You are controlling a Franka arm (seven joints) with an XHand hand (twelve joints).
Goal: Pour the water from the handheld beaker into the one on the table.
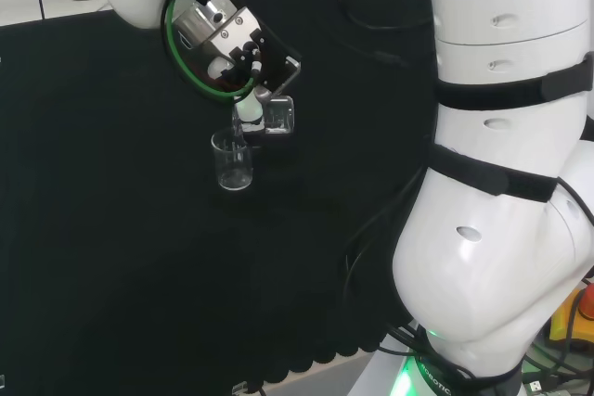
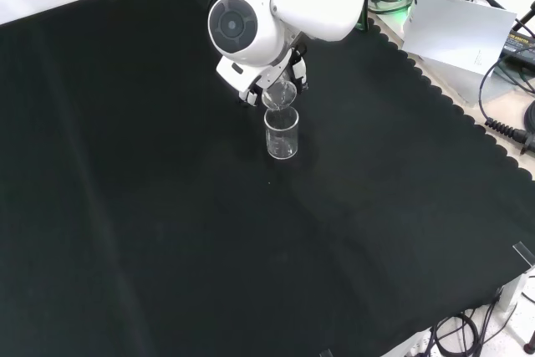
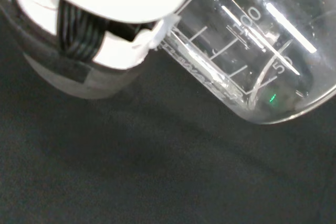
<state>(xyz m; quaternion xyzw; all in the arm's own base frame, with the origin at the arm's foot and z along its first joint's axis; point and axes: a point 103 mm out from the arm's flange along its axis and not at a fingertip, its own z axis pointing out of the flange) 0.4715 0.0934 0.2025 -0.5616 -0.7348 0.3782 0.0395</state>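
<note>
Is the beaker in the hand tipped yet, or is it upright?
Tipped. In the front view the held beaker leans with its lip over the mouth of the table beaker; the hand is curled round it.

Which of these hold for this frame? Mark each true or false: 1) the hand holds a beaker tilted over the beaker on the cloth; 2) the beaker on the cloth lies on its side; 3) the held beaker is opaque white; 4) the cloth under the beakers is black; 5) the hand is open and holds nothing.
1) True: the hand holds the held beaker tilted, its lip above the standing beaker.
2) False: the standing beaker is upright on the black cloth.
3) False: the held beaker is clear glass with printed marks, as the wrist view shows.
4) True.
5) False: its fingers are curled round the held beaker.
</note>
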